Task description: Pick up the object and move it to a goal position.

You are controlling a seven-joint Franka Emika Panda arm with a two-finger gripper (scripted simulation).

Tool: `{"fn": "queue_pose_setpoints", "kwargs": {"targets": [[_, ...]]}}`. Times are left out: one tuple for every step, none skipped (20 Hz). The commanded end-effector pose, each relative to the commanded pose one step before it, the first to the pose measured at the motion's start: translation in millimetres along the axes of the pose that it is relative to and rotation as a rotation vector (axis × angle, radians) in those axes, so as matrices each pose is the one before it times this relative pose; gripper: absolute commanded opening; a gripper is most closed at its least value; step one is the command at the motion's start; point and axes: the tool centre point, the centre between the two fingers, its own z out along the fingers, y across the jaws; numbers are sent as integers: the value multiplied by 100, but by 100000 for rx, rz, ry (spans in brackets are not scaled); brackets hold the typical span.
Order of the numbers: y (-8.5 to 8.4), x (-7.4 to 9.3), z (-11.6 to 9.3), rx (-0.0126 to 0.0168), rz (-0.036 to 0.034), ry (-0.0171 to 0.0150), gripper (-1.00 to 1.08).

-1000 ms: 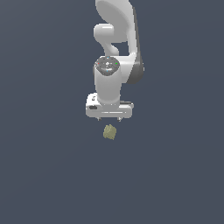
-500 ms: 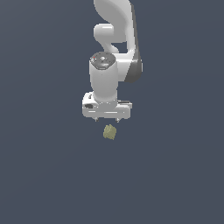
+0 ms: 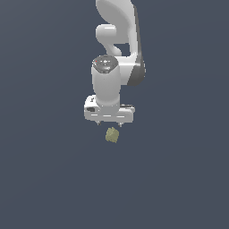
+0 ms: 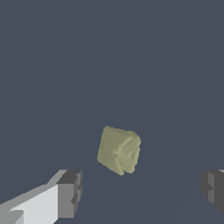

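One small olive-yellow cube (image 3: 112, 135) is the only loose thing in sight, and it sits on the plain dark floor (image 3: 44, 179) just under the pincer (image 3: 109, 124), a little off its middle towards the exterior view's right. One arm (image 3: 117, 53) hangs over it, its white bar carrying two short fingers that point down at the floor.

In the wrist view the pincer (image 4: 142, 194) stands spread wide: one dark fingertip (image 4: 70, 192) shows at one side and the other at the far edge of the picture, with the cube (image 4: 119, 149) lying in the open gap between them, touching neither. The cube is turned slightly, but a flat face, not a corner, looks towards each of the fingers. It is far narrower than the spread, so there is room to spare on both sides.

By my reading the step in hand is the approach, with the grasp not yet made and nothing lifted. The next move calls for a straight descent until the fingertips flank the cube, then a closing squeeze. Since the cube sits skewed to the fingers, a small turn of the wrist would help the pads meet flat faces; otherwise it may twist or slip as they close. No goal marker shows in either view, so where it must go I cannot tell
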Motion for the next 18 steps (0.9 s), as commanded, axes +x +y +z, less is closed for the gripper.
{"fn": "queue_pose_setpoints", "kwargs": {"targets": [[-135, -131, 786, -58, 2264, -281, 100], [-65, -69, 398, -40, 1193, -126, 100], [-67, -76, 435, -47, 1323, -128, 100], [-71, -85, 473, -55, 1451, -130, 100], [-73, -97, 513, -68, 1576, -140, 100], [-76, -112, 554, -83, 1699, -153, 100], [-72, -119, 557, -93, 1714, -152, 100], [-63, -115, 515, -94, 1589, -136, 100], [-54, -110, 472, -93, 1462, -122, 100], [-47, -104, 430, -91, 1333, -109, 100], [-39, -97, 388, -87, 1207, -97, 100], [-32, -89, 347, -81, 1081, -85, 100], [-27, -80, 305, -75, 954, -73, 100], [-22, -70, 264, -67, 826, -62, 100], [-19, -61, 223, -58, 697, -51, 100], [-15, -50, 182, -48, 570, -41, 100], [-10, -39, 142, -38, 445, -32, 100], [-9, -29, 101, -27, 314, -22, 100]]}}
